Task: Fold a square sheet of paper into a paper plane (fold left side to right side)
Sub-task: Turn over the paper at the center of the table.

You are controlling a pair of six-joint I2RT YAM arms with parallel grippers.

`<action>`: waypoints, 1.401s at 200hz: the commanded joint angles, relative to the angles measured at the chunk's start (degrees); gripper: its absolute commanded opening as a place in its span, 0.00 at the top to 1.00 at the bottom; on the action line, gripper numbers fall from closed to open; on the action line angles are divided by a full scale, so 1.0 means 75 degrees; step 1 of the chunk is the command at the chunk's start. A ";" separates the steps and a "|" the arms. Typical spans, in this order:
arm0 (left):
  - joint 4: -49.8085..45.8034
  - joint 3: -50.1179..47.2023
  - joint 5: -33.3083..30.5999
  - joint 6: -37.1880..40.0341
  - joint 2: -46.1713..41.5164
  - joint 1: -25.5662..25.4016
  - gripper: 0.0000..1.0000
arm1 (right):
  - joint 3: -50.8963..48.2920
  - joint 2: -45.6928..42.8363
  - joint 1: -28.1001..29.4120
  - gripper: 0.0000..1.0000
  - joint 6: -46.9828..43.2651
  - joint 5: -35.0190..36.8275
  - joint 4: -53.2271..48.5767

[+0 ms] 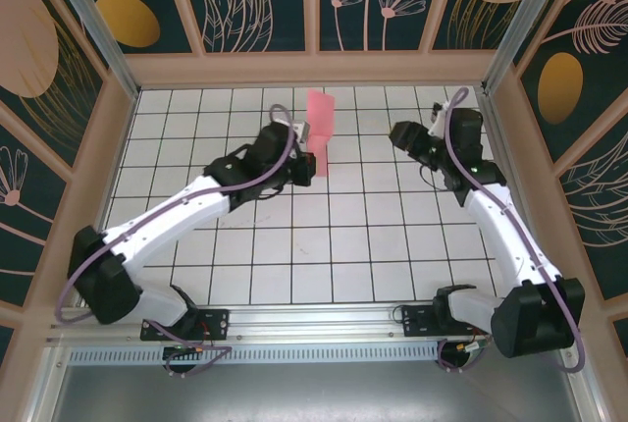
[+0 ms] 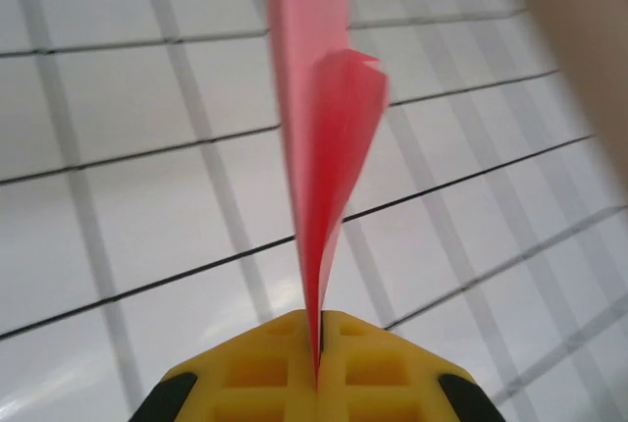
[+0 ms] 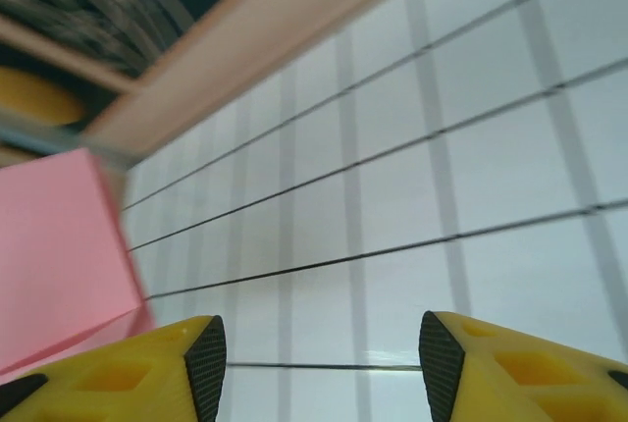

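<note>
Top cam, L to R. Left arm runs diagonally from its base at the near-left edge toward the middle-back of the white grid table. Left gripper sits at centre-back, jaws pressed together on the pink sheet of paper. The sheet isn't lying flat. It stands roughly upright above the gripper, folded over on itself, w/ its top edge up near the wooden back wall in this view. A darker red strip hangs below the grip. Can't tell from above whether that lower edge touches the table.

Left wrist cam: yellow fingers are closed w/ no gap, paper pinched in the seam between them. From the pinch the sheet fans out away from the cam in two layers. One is long and straight, the other shorter w/ a curled top corner. Grid tiles behind are blurred.

Right side, top cam: right gripper is right of centre at the back, pointing left toward the paper, w/ a clear gap between them and no contact. Right arm runs back to its base at the near-right edge.

Right wrist cam: the two yellow fingers w/ black pads stand well apart, nothing between them but bare tile. The pink sheet shows at far left of frame, just beside the left-hand finger, w/ the back wall's wooden rail above it.
</note>
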 commanded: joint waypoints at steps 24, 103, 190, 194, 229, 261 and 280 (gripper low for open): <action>-0.4595 0.1613 -0.3612 -0.0420 0.2180 -0.0752 0.96 | -0.1038 -0.0846 -0.0858 0.41 -0.0697 0.1189 -0.0999; -0.6554 0.3728 -0.3222 -0.0817 0.5374 -0.1419 0.83 | -0.1696 -0.1054 -0.1642 0.41 -0.0815 -0.0025 -0.0712; -0.6091 0.7219 -0.1148 0.0723 0.6970 -0.1329 0.32 | -0.2119 -0.0644 -0.1718 0.38 -0.0834 -0.0663 -0.0283; -0.6046 0.7324 -0.1044 0.0766 0.6948 -0.1279 0.31 | -0.2160 -0.0608 -0.1718 0.38 -0.0838 -0.0787 -0.0213; -0.4814 0.6552 -0.0202 0.1012 0.5772 -0.0716 0.23 | -0.2397 -0.0135 -0.1300 0.38 -0.0474 -0.1908 0.0837; -0.2076 0.3575 0.0939 0.0786 0.3412 0.0319 0.20 | -0.2086 0.0833 0.0220 0.39 0.0105 -0.2093 0.2086; -0.0207 0.1387 0.1964 0.0308 0.1969 0.1192 0.17 | -0.1797 0.1681 0.0996 0.39 0.0495 -0.2063 0.2810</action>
